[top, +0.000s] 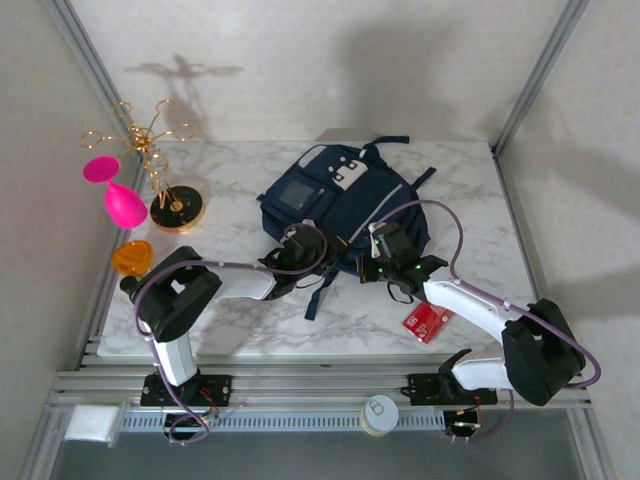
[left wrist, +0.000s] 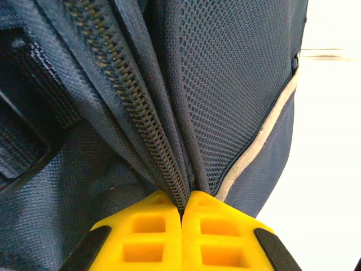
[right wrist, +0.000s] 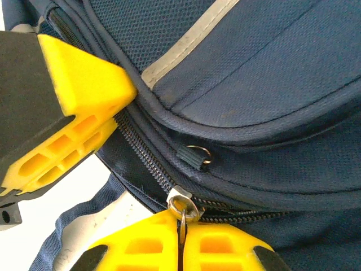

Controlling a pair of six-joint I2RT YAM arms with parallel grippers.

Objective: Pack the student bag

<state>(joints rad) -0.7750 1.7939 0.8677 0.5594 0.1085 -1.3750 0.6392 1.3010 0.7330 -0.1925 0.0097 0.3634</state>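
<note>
Bag (top: 335,195): navy, lying at the centre of the marble counter (top: 470,190), middle of the top view.
Left gripper (left wrist: 181,206): jaws closed, pinching the bag's fabric fold beside the zip teeth (left wrist: 130,107), at the bag's lower left edge.
Right gripper (right wrist: 181,228): jaws closed on the zip pull (right wrist: 181,199), bottom centre of the right wrist view.
Red box (top: 428,321): on the counter, lower right, apart from the bag.
Gold stand (top: 165,170) and pink cup (top: 120,200): upper left.
Can (top: 380,413): on the bottom rail.
</note>
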